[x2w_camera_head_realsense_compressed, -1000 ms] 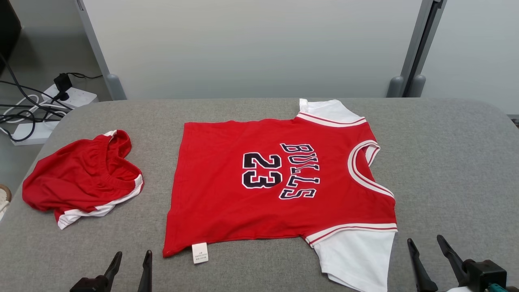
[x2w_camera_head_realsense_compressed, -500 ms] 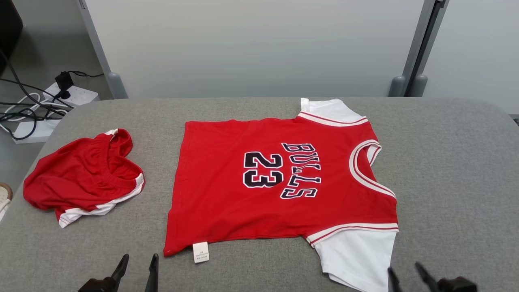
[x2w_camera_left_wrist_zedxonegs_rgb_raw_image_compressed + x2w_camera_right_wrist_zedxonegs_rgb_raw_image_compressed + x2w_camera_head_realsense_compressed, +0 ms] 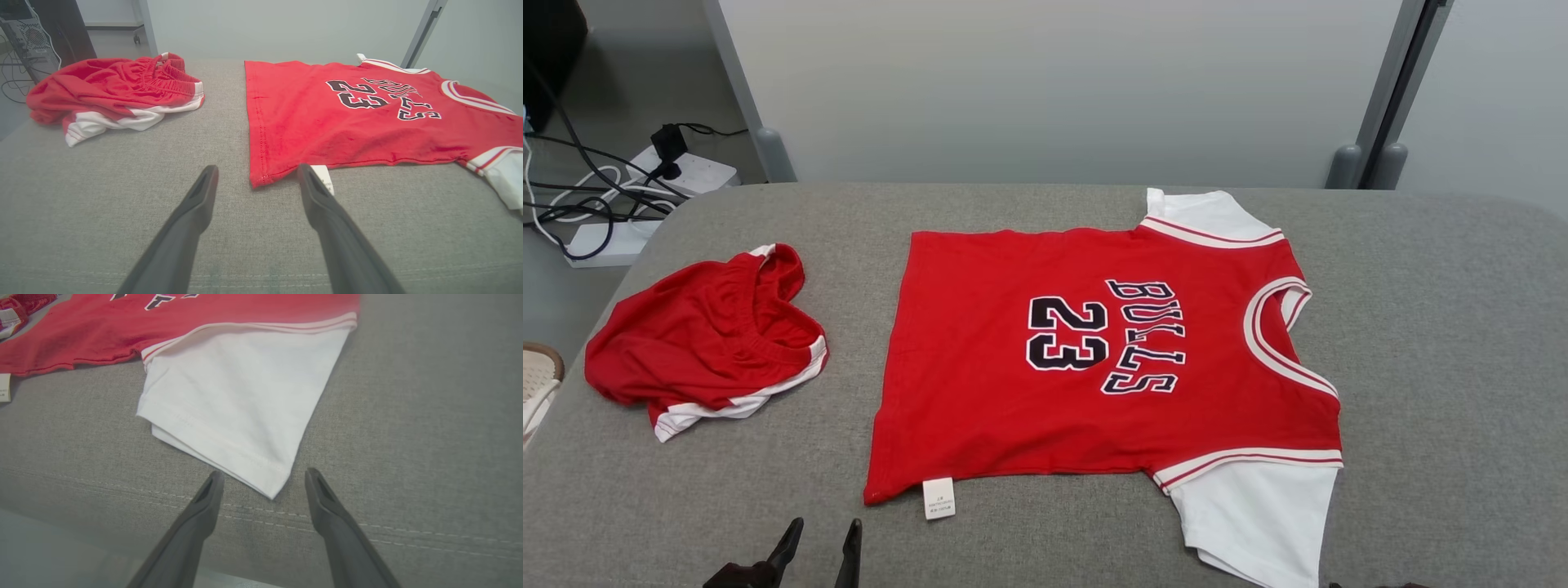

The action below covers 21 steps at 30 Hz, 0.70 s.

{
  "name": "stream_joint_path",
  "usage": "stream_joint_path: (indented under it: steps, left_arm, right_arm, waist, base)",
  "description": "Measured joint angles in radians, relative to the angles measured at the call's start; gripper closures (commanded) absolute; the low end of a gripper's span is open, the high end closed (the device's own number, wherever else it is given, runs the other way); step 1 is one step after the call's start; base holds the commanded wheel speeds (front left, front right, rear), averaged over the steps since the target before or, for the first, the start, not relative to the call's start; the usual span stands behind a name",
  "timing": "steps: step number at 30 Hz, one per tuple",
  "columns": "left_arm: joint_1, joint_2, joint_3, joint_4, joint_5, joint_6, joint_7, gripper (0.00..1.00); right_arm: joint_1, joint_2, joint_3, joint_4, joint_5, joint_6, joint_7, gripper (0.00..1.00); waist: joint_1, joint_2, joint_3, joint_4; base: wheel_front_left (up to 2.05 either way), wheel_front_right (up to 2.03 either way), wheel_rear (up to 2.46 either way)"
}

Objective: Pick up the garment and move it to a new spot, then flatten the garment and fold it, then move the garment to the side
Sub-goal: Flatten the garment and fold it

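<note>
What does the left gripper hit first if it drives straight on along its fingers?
Probably the red Bulls jersey: its near hem corner, by the white care label, lies just ahead between the fingertips of the open left gripper. Height over the grey fabric surface is unclear, so it could graze that first.

The jersey (image 3: 980, 408) is soft matt cloth (the tabletop (image 3: 1462, 367) a coarser grey weave).

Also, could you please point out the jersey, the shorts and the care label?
jersey (image 3: 968, 367), head view, red body left of the number.
shorts (image 3: 686, 351), head view, crumpled red fabric.
care label (image 3: 938, 498), head view, its middle.
</note>
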<state>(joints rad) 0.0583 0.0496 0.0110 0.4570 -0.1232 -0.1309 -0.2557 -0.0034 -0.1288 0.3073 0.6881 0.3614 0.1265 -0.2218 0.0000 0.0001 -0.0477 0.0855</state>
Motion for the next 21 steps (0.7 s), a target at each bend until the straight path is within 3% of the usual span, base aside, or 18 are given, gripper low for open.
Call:
stream_joint_path:
  steps: [10, 21]
  left_arm:
    - [-0.001, 0.008, -0.024, 0.003, -0.002, 0.000, 0.000, 0.00]
    - [-0.004, 0.013, -0.028, 0.004, -0.002, 0.000, 0.000, 0.00]
  right_arm:
    - [-0.070, 0.021, 0.034, 0.130, 0.076, 0.000, -0.017, 0.00]
    - [-0.095, 0.023, 0.049, 0.142, 0.188, 0.000, -0.033, 0.00]
  waist:
    - [0.0000, 0.0000, 0.023, 0.026]
    - [0.0000, 0.0000, 0.043, 0.031]
  base:
    - [0.00, 0.00, 0.00]
    - [0.00, 0.00, 0.00]
